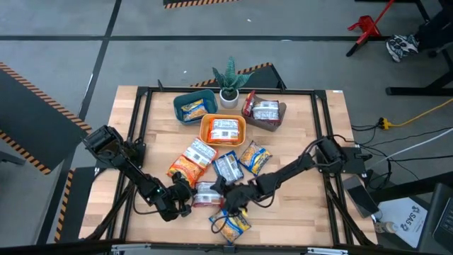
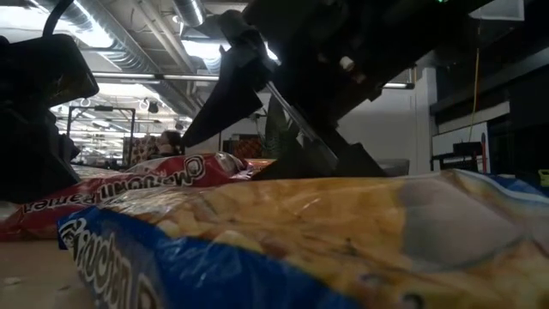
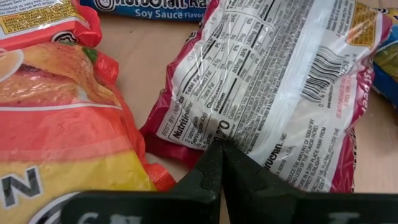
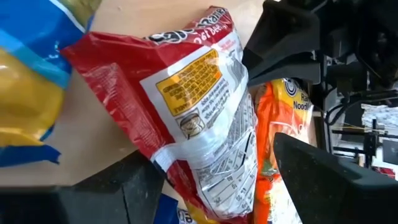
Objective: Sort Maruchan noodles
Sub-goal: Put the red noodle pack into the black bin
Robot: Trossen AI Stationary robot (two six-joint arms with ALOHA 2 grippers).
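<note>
A red-and-white Maruchan packet [image 1: 206, 195] lies flat on the wooden table, its white printed back up [image 3: 273, 81]. My left gripper [image 1: 185, 193] is shut at the packet's left end. My right gripper [image 1: 225, 193] is open at the packet's right end. Its two fingers [image 4: 323, 180] stand on either side of that end [image 4: 211, 174], and I see no touch. Orange packets [image 1: 190, 161] and blue-and-yellow packets [image 1: 228, 166] lie loose around it. My left gripper has its shut fingertips [image 3: 219, 155] over the white back of the red-and-white packet, close to its left edge [image 3: 205, 134]. They slant down from the table's left. The packet lies flat on the table. Whether the tips press on it, I cannot tell.
At the far side stand a teal bin [image 1: 195, 108], an orange bin [image 1: 223, 129] and a grey bin [image 1: 265, 113], each holding a packet, beside a potted plant [image 1: 228, 85]. One blue-and-yellow packet [image 1: 230, 223] lies near the front edge, another [image 1: 253, 157] at mid-table.
</note>
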